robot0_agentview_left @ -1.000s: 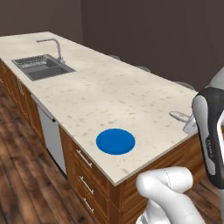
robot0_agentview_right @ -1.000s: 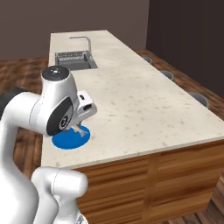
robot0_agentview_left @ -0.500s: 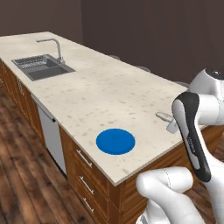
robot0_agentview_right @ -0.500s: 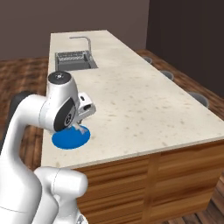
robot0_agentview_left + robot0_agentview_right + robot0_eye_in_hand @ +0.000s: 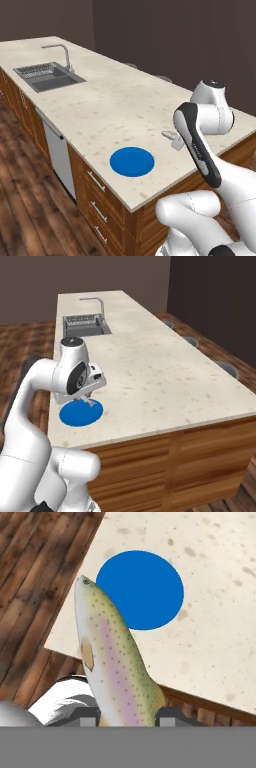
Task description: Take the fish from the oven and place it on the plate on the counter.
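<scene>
My gripper (image 5: 127, 714) clamps the fish (image 5: 114, 657) around its middle between both fingers | fish hangs above the counter (image 5: 110, 107), head pointing toward the blue plate (image 5: 132, 161) | plate lies bare near the counter's front edge, sink (image 5: 47, 77) well apart

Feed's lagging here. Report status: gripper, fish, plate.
Gripper shut on the fish, carried above the counter. Plate bare, near the counter's front edge. Nothing between fish and plate.
</scene>
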